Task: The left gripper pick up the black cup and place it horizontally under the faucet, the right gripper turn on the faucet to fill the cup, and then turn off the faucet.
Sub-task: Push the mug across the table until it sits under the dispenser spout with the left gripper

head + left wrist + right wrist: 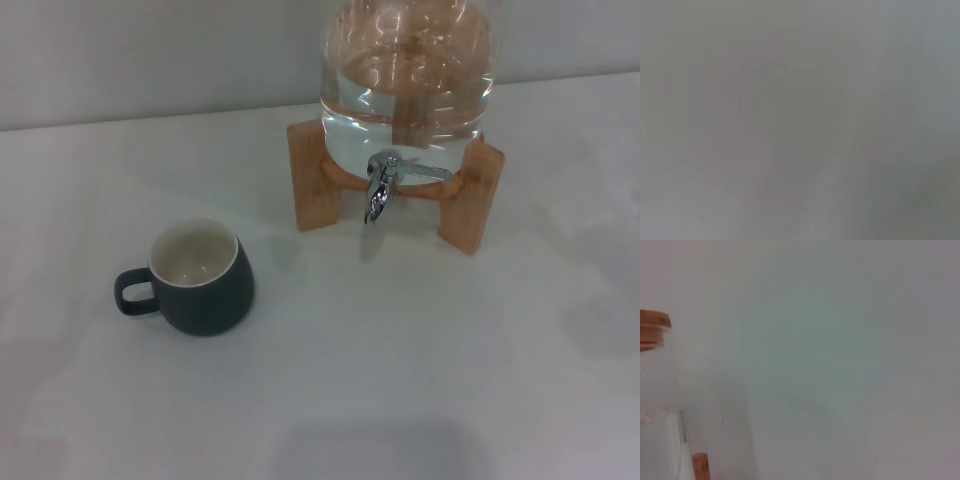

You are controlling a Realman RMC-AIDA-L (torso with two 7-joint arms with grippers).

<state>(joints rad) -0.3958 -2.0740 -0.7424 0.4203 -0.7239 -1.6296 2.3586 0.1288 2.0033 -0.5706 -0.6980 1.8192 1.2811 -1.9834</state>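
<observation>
Matt black cup (pixel 205 285), shiny chrome faucet (pixel 381 190), wooden stand (pixel 315 190).

black cup (pixel 201 277) upright on table (pixel 400 380) | faucet (pixel 380 190) under water jar (pixel 408 85) on wooden stand (pixel 315 185) | no gripper in view

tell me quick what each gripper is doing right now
left gripper: not in view in any picture, state unknown.
right gripper: not in view either, state unknown.
black cup stands untouched on the table.

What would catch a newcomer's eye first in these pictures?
The big glass water jar on its wooden stand at the table's far side, with a shiny chrome faucet hanging in front. Nearer and to the left, a black cup stands upright on the white table, away from the faucet. Neither claw shows.
</observation>
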